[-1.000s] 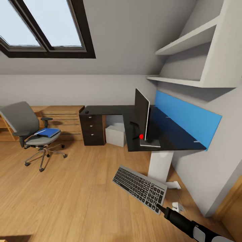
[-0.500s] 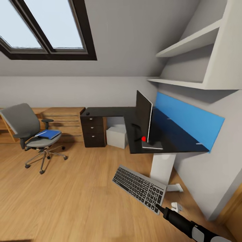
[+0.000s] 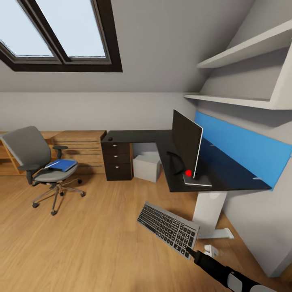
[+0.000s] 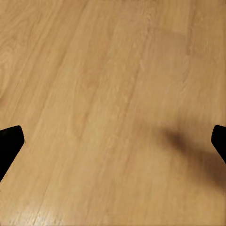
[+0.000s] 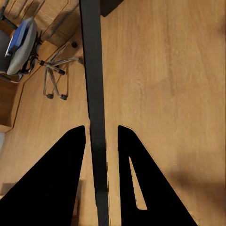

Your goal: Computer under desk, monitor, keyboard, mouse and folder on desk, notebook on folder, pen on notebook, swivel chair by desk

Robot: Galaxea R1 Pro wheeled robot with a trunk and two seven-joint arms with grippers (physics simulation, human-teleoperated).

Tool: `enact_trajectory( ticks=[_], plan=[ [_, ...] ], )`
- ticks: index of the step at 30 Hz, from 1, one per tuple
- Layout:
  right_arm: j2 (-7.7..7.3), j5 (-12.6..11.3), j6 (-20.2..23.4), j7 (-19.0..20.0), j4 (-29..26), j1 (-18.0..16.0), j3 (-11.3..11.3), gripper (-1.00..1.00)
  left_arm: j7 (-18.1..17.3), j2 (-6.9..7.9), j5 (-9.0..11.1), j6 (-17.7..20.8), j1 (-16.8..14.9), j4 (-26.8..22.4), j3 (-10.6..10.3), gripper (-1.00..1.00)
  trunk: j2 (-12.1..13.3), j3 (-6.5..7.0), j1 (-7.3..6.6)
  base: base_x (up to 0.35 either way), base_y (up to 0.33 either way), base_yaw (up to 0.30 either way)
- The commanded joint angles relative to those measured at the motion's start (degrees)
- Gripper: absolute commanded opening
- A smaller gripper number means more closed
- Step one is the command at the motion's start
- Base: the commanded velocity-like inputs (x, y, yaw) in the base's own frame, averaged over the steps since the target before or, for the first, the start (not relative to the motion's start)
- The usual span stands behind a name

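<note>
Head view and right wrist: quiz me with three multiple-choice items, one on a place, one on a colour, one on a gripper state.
1. Where does the folder lie?
A. on the swivel chair seat
B. on the desk
C. on the floor

2. What colour is the dot at the monitor's lower corner?
A. green
B. red
C. white

3. What is the right gripper doing?
A. hanging open
B. shut on the keyboard
C. shut on the pen

Answers:
1 A, the blue folder rests on the grey seat.
2 B, a red dot shows by the stand.
3 B, both fingers flank the keyboard's thin edge, which is held above the floor.
</note>
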Motion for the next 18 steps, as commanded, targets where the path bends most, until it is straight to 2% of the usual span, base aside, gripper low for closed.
enact_trajectory(
  ticks=[1,4,8,18],
  plan=[
    [0.46,0.3,-0.22,-0.4,0.08,-0.08,-0.61,-1.0,-0.07,-0.01,0.55,-0.15,-0.04,0.04,-0.16,1.0,-0.03,-0.06,0.02,0.204,0.261,0.0],
    [2.43,0.15,-1.02,-3.89,0.07,-0.06,-0.66,-1.0,-0.07,-0.01,0.57,-0.15,-0.02,0.04,-0.16,1.0,-0.03,-0.06,0.02,0.204,0.261,0.0],
    [3.54,0.06,-2.74,-6.19,0.1,-0.08,-0.72,-1.0,-0.07,-0.01,1.26,-0.15,-0.03,0.04,-0.16,1.0,-0.03,-0.06,0.02,0.204,0.261,0.0],
    [3.72,0.13,-4.39,-6.74,0.04,-0.12,-0.75,-1.0,-0.07,-0.01,1.94,-0.15,-0.02,0.04,-0.16,1.0,-0.03,-0.06,0.02,0.204,0.261,0.0]
  ],
)
